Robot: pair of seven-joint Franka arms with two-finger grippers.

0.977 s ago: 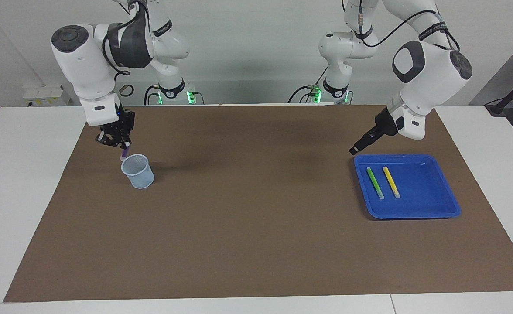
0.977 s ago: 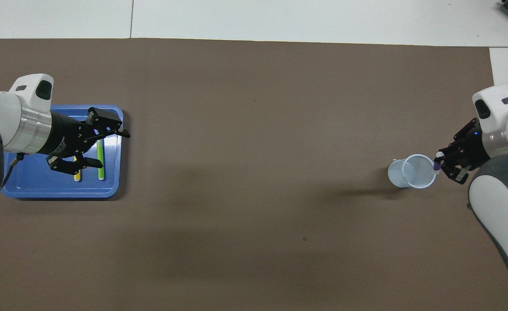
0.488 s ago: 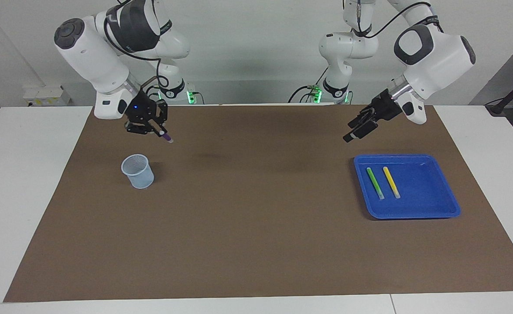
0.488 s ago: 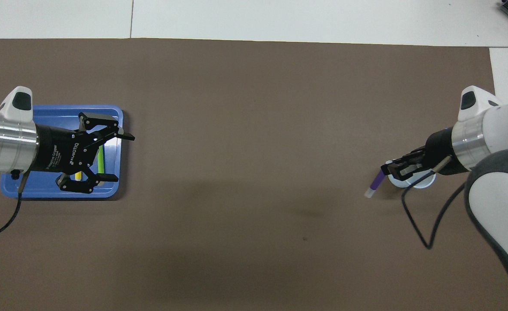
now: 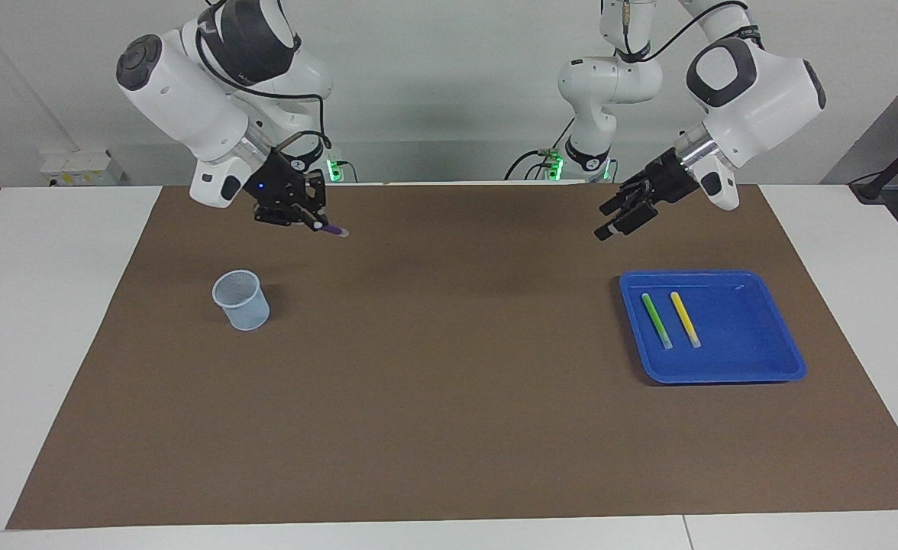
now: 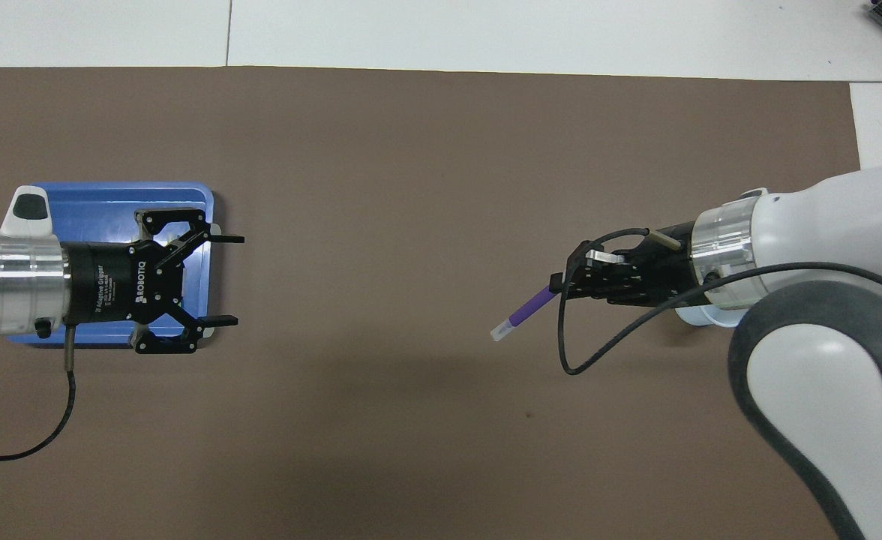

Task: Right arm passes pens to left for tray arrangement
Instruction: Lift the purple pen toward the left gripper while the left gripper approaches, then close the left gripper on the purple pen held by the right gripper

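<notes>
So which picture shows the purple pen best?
The overhead view: the purple pen sticks out sideways from the right tool, shut on it, so its purple body and pale tip show whole against the brown mat. In the facing view the pen is only a short sliver beside the tool.

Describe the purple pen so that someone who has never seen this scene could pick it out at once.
Start at the right arm's black two-finger gripper, raised over the brown mat above the pale mesh cup. Shut on one end, it holds the slim purple pen, whose whitish tip points toward the open left gripper. The green pen and yellow pen lie in the blue tray.
</notes>
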